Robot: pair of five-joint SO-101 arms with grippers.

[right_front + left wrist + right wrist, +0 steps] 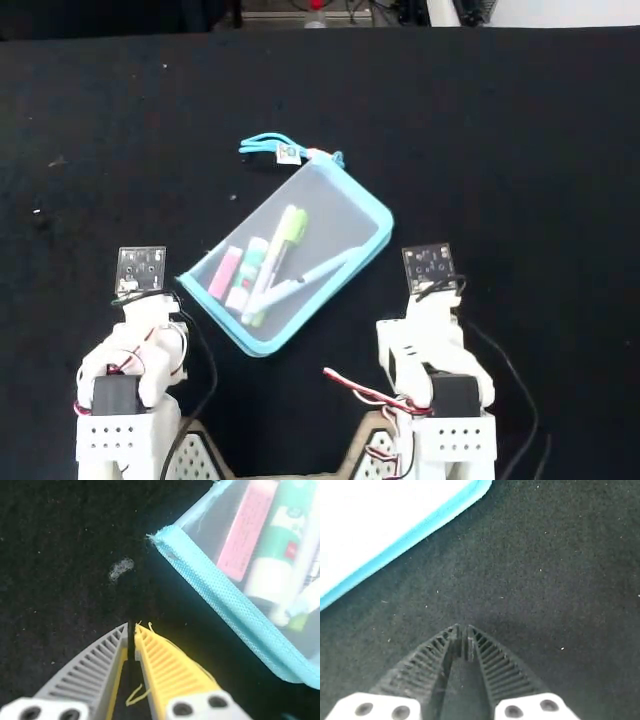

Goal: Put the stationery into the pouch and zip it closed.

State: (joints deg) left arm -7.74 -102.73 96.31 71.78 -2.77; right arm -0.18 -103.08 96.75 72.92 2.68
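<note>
Finding the pouch (300, 215) lying aslant on the table (520, 130) between left gripper (131, 627) and right gripper (462, 630), already holding the stationery (270, 262). Judging it zipped shut, the zip pull (289, 153) sitting at the far corner, leaving little undone. Noting both pincers pinched together, empty, near the pouch.

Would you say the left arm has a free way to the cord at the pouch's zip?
Probably yes: the cord lies on the table at the pouch's far corner, and nothing stands between it and the left gripper, shut beside a nearer corner. It is a long stretch, though.
</note>
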